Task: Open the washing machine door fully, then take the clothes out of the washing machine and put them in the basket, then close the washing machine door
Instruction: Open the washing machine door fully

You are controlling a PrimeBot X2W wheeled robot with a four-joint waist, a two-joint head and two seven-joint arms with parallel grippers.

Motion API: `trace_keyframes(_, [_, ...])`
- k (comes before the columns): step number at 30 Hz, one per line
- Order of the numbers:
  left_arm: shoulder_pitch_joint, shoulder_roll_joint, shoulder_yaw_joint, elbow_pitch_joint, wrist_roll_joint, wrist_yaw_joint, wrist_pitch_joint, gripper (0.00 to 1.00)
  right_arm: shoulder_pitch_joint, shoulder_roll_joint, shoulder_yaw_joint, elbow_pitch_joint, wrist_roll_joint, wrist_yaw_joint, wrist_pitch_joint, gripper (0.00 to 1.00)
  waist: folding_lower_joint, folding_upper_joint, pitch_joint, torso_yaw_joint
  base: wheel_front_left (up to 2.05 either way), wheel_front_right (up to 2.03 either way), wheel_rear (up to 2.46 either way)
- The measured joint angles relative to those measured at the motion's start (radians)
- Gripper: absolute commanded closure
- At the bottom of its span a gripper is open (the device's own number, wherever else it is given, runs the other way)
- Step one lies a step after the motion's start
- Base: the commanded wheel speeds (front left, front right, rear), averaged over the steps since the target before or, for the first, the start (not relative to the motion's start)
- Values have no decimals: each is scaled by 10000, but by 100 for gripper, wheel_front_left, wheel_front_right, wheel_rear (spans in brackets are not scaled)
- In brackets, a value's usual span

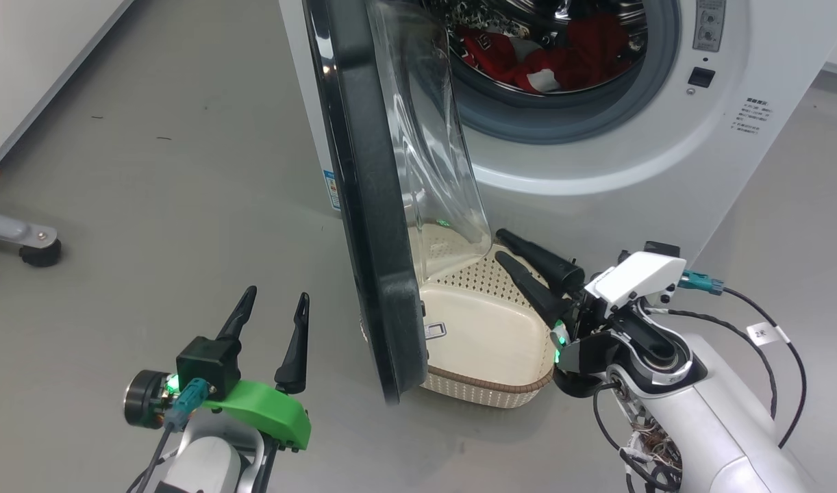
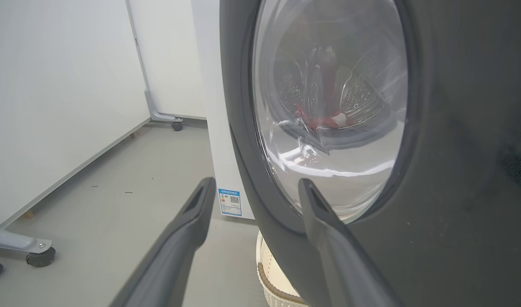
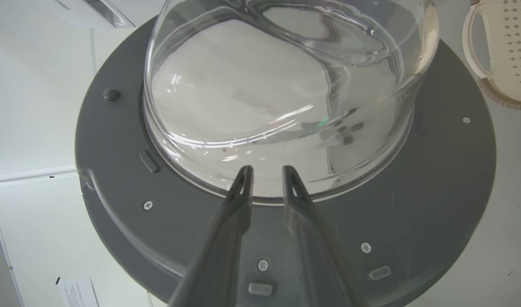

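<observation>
Right gripper [image 1: 501,245] barely parted, empty, behind half-open washing machine door [image 1: 370,205]; left gripper [image 1: 276,296] wide, empty. Door could swing back onto it, covering the basket [image 1: 487,394].

1. The left gripper [image 2: 256,182] rises from 6 o'clock, its jaws spread wide.
2. The washing machine door [image 2: 456,128] spans 12 to 5 o'clock, a dark rim around clear glass [image 2: 350,170].
3. Through the glass, red clothes [image 2: 318,121] lie in the steel drum [image 2: 358,96].
4. At 7 o'clock of the glass, a blue label [image 2: 230,202] sits on the white side of the washing machine [image 2: 209,106].
5. The basket [image 2: 271,281] peeks out beneath the door at 6 o'clock.
6. A castor [image 2: 41,257] stands on the grey floor [image 2: 128,221] at 8 o'clock.
</observation>
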Motion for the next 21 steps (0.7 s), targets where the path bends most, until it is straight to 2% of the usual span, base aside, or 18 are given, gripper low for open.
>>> trace_keyframes(5, [11, 8, 29, -8, -8, 10, 0, 0, 310, -224, -412, -265, -717, 0, -892, 0, 0, 0, -40, -75, 0, 0, 0])
trace_keyframes(11, [88, 40, 84, -12, -65, 73, 0, 0, 851, -727, -702, -633, -2100, 0, -2236, 0, 0, 0, -94, -147, 0, 0, 0])
trace_keyframes(21, [210, 102, 117, -36, -67, 84, 0, 0, 1159, -1887, -253, -1093, -5858, 2, -4963, 0, 0, 0, -133, -254, 0, 0, 0])
